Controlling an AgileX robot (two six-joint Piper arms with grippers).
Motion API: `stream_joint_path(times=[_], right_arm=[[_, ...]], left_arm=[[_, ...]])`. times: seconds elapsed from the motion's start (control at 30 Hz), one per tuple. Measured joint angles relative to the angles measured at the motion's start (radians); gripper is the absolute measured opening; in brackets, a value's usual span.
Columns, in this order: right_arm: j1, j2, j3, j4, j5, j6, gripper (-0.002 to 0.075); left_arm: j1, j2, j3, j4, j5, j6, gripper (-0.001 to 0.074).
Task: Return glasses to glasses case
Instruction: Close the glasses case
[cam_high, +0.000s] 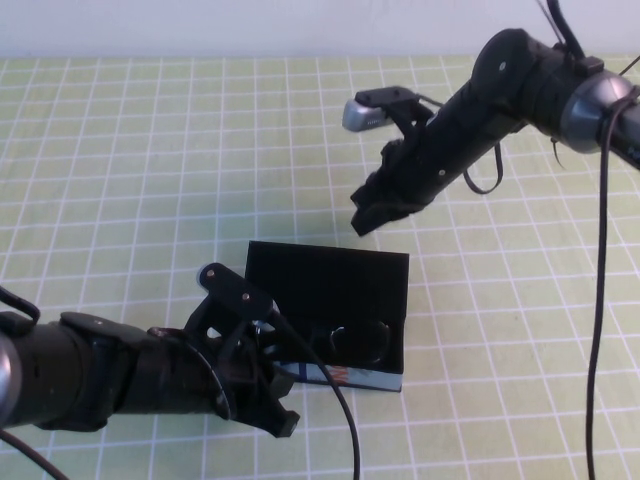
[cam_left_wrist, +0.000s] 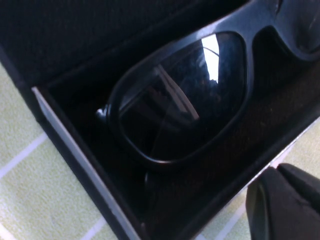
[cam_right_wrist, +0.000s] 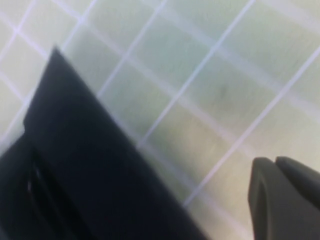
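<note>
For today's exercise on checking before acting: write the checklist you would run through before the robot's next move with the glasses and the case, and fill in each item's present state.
1. Glasses inside the case: ok, they lie in the black lining.
2. Case open: ok, its lid stands raised at the far side.
3. Left gripper free of the glasses: ok in the wrist view, its fingertips sit outside the case's near printed wall.
4. Left gripper open or shut: shut.
5. Right gripper out of the way: ok, shut, held above the table beyond the case, holding nothing.
6. Glasses lying flat enough for the lid to close: cannot tell.
</note>
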Motion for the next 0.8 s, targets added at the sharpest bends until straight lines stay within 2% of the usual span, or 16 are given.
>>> stream_joint_path(times=[0.2,0.6,0.8], right_arm=[[0.000,0.060,0.000,0.016,0.108,0.000,-0.0018],[0.004,0.029,0.000,0.108,0.121,-0.034,-0.0018],[0.046,-0.002,0.000,0.111,0.124,-0.001,-0.0018]], left_arm=[[0.000,0.000,0.000,-0.002,0.000,0.000,-0.0004],[0.000,0.000,0.000,-0.004,0.000,0.002,-0.0004],[0.000,0.000,0.000,-0.004,-0.023,0.009,-0.0004]])
